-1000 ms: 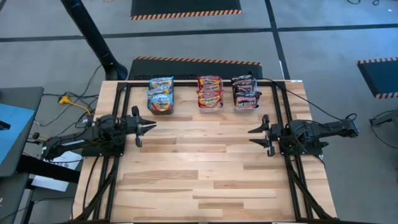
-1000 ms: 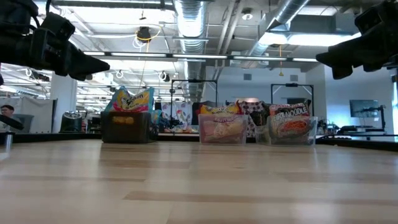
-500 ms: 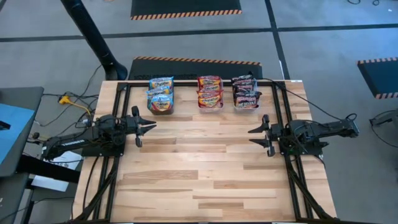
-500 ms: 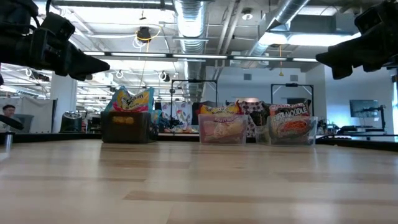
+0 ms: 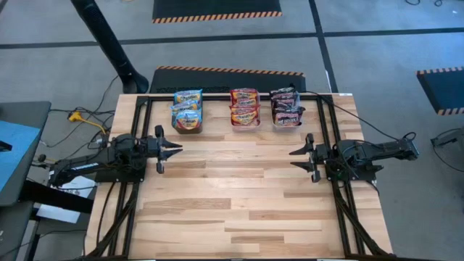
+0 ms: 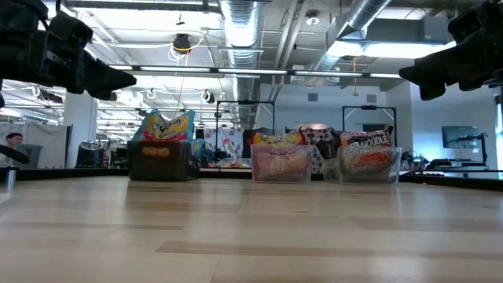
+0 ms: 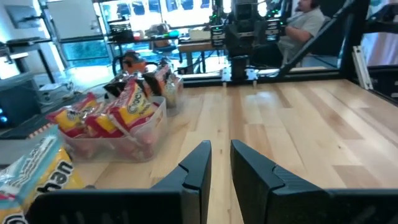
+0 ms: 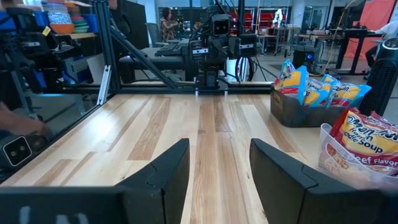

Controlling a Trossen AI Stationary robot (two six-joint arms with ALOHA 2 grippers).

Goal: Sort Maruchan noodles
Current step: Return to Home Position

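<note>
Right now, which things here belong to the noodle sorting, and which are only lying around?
For the job:
- blue/yellow packets
- red/orange packets
- black/red packets
- black bin and two clear bins holding them

Just around:
- yellow cable on the floor
- floor mat

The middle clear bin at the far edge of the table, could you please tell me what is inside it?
The middle clear bin holds red and orange noodle packets, standing in a row. Only the packets' tops and the front one show; the bin's floor is covered.

My pale striped wooden table [image 5: 239, 196] carries blue-yellow packets [image 5: 187, 109], red-orange packets [image 5: 245, 107], black-red packets [image 5: 287, 107] at 12 o'clock.
</note>
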